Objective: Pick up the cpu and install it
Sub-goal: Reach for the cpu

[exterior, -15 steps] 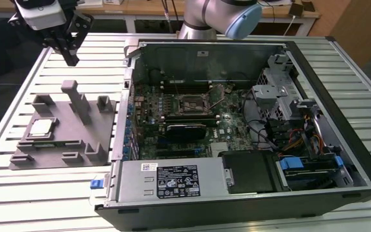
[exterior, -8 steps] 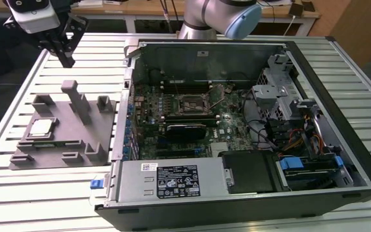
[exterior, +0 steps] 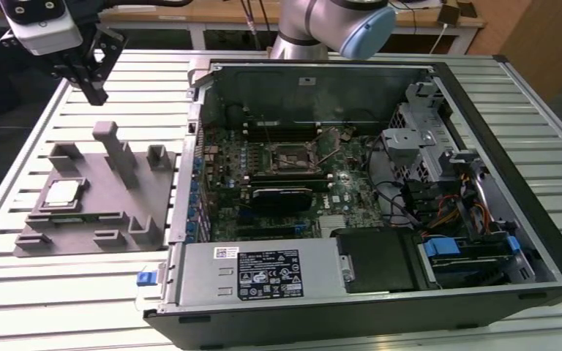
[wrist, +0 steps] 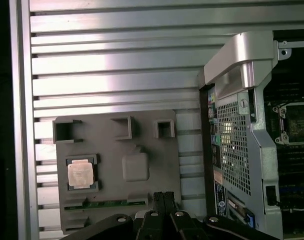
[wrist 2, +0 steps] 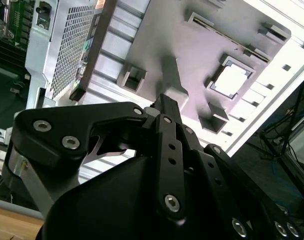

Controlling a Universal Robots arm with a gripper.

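Observation:
The cpu (exterior: pixel 61 192) is a small silvery square lying flat in a recess of the grey fixture (exterior: pixel 105 219), at the exterior view's left. It also appears in both wrist views (wrist 2: pixel 232 80) (wrist: pixel 80 175). My gripper (exterior: pixel 96 93) hangs high above the slatted table, over the fixture near its tall post and well away from the cpu. Its black fingers are shut together with nothing between them, as both wrist views show (wrist 2: pixel 164 101) (wrist: pixel 162 196). The black-framed socket (exterior: pixel 289 157) sits in the middle of the motherboard inside the open computer case (exterior: pixel 544 241).
The case lies on its side on the slatted metal table (exterior: pixel 27 292), with a power supply (exterior: pixel 261 274), drive cage (exterior: pixel 427 157) and cables inside. The arm's base (exterior: pixel 306 29) stands behind the case. Several upright grey blocks (exterior: pixel 115 150) rise from the fixture.

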